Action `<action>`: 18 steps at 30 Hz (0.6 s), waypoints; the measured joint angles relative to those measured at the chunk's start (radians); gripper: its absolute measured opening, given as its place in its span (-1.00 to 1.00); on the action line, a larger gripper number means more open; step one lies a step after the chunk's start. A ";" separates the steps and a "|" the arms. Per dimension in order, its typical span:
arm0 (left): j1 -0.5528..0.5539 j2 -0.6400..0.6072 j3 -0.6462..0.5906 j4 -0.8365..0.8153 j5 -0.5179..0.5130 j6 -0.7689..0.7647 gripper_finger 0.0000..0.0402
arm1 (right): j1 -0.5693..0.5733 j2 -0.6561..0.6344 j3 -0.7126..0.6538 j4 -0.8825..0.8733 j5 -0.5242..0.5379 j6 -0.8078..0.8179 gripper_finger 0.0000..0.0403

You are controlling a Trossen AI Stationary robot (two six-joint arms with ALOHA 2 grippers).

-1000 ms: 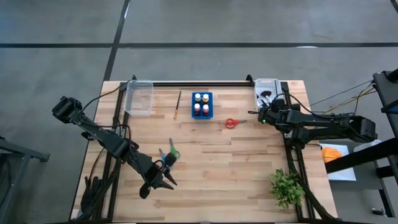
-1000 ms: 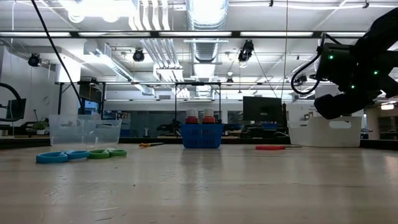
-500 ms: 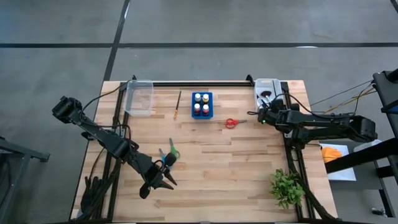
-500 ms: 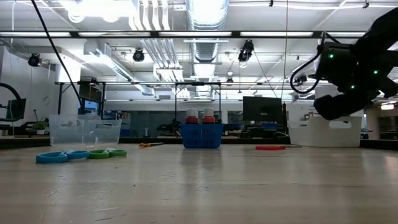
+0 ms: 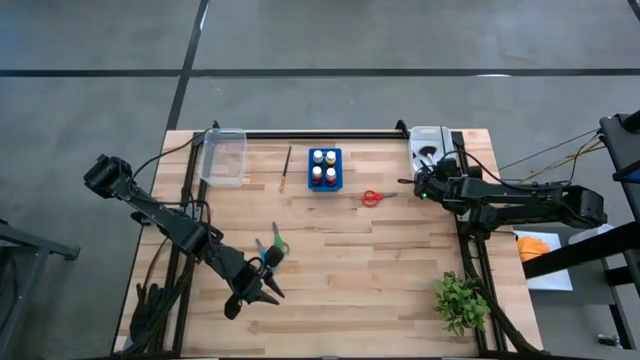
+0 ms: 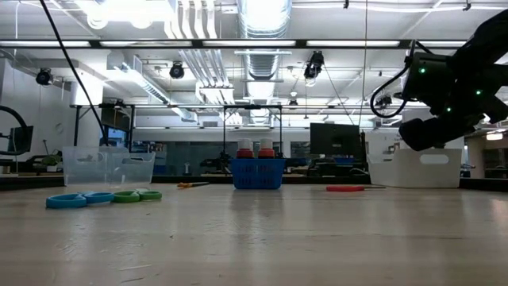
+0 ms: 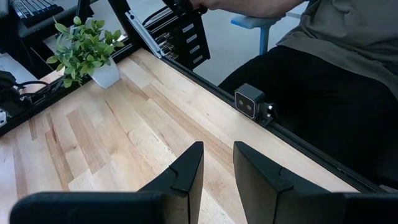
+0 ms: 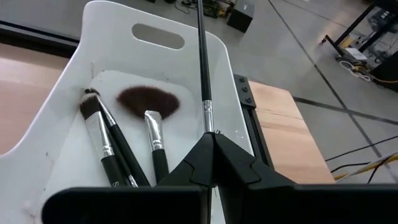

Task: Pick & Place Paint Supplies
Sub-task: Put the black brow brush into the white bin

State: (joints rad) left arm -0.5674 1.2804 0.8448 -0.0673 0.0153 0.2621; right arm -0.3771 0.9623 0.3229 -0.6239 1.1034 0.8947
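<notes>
Nothing has shifted: our right gripper stays clamped on a thin brush over the white tray; release remains.

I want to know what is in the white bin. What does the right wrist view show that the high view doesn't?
Only the right wrist view clearly shows the brushes lying in the bin and the right gripper shut on a thin brush. Only the high view shows the red scissors, bottle holder and left gripper. Both show the white bin.
</notes>
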 joint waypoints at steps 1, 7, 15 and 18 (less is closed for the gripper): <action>0.000 0.000 0.000 0.000 0.000 0.000 -0.53 | 0.000 0.000 0.000 0.000 0.000 0.000 -0.96; 0.000 0.000 0.000 0.000 0.000 0.000 -0.53 | 0.000 0.000 0.000 0.000 -0.001 0.000 -0.96; 0.000 0.000 0.000 0.000 0.000 0.000 -0.53 | 0.000 0.000 0.000 0.001 -0.002 -0.011 -0.96; 0.000 0.000 0.000 0.000 0.000 0.000 -0.53 | 0.000 0.000 0.000 0.002 -0.002 -0.011 -0.96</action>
State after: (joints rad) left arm -0.5674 1.2804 0.8448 -0.0673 0.0152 0.2624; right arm -0.3775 0.9627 0.3229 -0.6224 1.1019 0.8833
